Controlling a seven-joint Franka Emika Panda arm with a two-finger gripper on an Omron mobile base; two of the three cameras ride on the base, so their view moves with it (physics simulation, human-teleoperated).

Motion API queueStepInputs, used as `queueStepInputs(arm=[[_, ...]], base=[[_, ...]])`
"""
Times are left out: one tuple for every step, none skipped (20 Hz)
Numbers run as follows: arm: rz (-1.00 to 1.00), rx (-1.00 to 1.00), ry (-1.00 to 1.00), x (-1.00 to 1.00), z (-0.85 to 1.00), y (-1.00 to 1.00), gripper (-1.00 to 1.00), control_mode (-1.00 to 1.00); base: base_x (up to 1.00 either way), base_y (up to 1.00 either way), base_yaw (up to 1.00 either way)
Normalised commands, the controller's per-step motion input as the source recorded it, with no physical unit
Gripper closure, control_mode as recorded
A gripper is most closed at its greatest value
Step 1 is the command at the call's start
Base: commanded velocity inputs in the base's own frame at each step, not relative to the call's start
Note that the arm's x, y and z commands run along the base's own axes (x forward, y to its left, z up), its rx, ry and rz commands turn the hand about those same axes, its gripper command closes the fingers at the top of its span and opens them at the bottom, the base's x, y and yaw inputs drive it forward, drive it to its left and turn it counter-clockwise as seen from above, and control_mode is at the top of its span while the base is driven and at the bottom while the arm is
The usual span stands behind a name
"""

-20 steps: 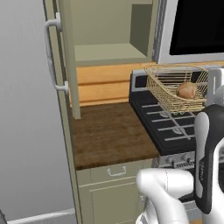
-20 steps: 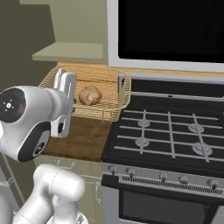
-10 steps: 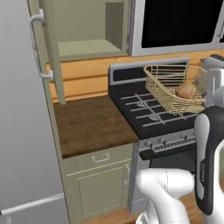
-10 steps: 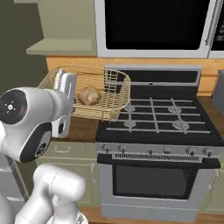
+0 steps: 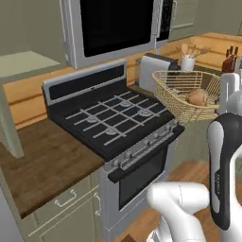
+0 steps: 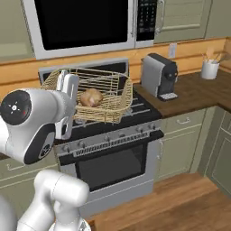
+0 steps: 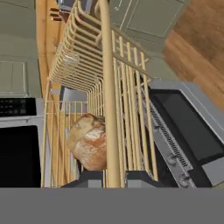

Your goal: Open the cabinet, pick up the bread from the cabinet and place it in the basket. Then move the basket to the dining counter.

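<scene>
White arm raised, elbow bent; end effector (image 7: 109, 177) fingers clamped on a wire rim

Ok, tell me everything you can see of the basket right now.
The basket is golden-tan wire mesh, square with rounded corners and flared sides, and looks undamaged. It is held up in front of the stove, roughly level, not resting on the grates. The gripper is shut on its near rim, one fingertip on each side of the wire. The bread lies inside on the bottom.

Two base views look forward and down from behind the arm, left and right, sharing the stove (image 5: 113, 123) and basket (image 6: 97, 97). Hand view sits close against the basket rim.
</scene>
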Motion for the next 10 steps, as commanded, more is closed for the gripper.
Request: queueStepInputs(arm=[[0.0, 0.0, 0.0, 0.0, 0.0, 0.0, 1.0, 1.0], [0.0, 0.0, 0.0, 0.0, 0.0, 0.0, 1.0, 1.0], [0.0, 0.0, 0.0, 0.0, 0.0, 0.0, 1.0, 1.0], [0.0, 0.0, 0.0, 0.0, 0.0, 0.0, 1.0, 1.0], [0.0, 0.0, 0.0, 0.0, 0.0, 0.0, 1.0, 1.0], [0.0, 0.0, 0.0, 0.0, 0.0, 0.0, 1.0, 1.0], [0.0, 0.0, 0.0, 0.0, 0.0, 0.0, 1.0, 1.0], [0.0, 0.0, 0.0, 0.0, 0.0, 0.0, 1.0, 1.0], [0.0, 0.0, 0.0, 0.0, 0.0, 0.0, 1.0, 1.0], [0.0, 0.0, 0.0, 0.0, 0.0, 0.0, 1.0, 1.0]], base=[[0.04, -0.17, -0.83], [0.01, -0.24, -0.84], [0.0, -0.33, -0.82], [0.01, -0.39, -0.81], [0.04, -0.45, -0.78], [0.04, -0.49, -0.76], [0.06, -0.51, -0.76], [0.07, -0.55, -0.74], [0.09, -0.61, -0.72], [0.09, -0.62, -0.72]])
